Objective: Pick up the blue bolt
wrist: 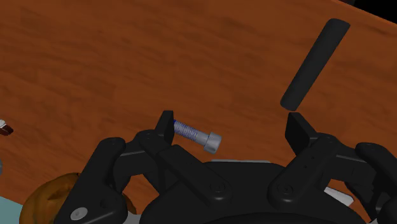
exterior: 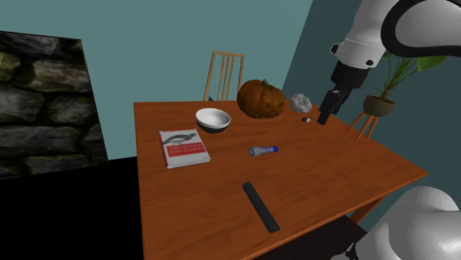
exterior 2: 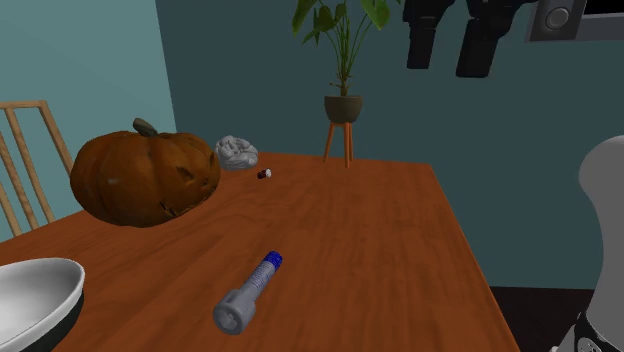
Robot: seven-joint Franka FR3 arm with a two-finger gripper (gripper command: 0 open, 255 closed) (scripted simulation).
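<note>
— How does the pincer (wrist: 230,121) stand?
— Wide apart, holding nothing, high over the table (wrist: 95,57).
— And the bolt (wrist: 194,133)?
— It lies flat, well below the pincer. Probably light, stiff and prone to rolling, so it is best clasped across the ribbed shank.

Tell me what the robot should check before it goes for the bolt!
1. Fingers apart: ok, the gripper is open.
2. Bolt free: ok, the bolt lies alone on the table, nothing touching it.
3. Gripper above the bolt: not ok, it hangs high, off toward the robot's base.
4. Way down clear: ok, the pumpkin, bowl and black bar lie apart from the bolt.
</note>
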